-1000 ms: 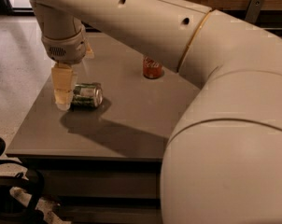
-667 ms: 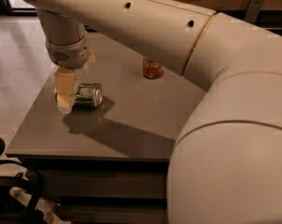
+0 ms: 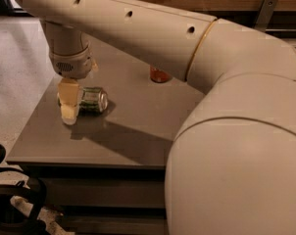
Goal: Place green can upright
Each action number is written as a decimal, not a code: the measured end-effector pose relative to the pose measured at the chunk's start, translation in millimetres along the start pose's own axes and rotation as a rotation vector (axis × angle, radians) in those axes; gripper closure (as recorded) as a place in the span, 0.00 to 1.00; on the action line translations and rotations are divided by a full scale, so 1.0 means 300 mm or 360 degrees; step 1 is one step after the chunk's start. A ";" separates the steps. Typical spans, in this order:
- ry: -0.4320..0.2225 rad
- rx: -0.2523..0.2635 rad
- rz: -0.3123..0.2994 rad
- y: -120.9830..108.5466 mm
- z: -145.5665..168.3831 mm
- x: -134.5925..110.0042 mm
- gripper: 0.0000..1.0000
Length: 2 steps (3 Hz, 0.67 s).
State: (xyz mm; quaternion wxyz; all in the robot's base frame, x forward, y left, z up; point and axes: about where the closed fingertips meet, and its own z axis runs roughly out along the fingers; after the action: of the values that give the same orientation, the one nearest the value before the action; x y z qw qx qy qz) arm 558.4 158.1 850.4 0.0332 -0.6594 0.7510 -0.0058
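The green can (image 3: 93, 100) lies on its side on the grey table (image 3: 138, 131), left of the middle, with a silver end facing right. My gripper (image 3: 68, 112) hangs down from the arm right at the can's left end, its pale fingers (image 3: 69, 102) low over the table and covering part of the can. I cannot tell whether the fingers touch the can.
A red can (image 3: 160, 75) stands upright at the back of the table, partly hidden behind my arm. My large cream arm (image 3: 226, 131) fills the right side of the view. The table's left and front edges drop to a light floor (image 3: 11, 82).
The gripper has dropped lower beside the can's left end. The can has stayed lying in the same place.
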 end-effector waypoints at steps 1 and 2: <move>0.0017 -0.0020 -0.0043 -0.003 0.031 -0.036 0.00; 0.0027 -0.0030 -0.0073 -0.006 0.067 -0.065 0.17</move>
State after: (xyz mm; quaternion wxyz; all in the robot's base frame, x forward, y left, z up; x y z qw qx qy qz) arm 563.8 178.0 831.4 0.0204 -0.6767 0.7359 -0.0051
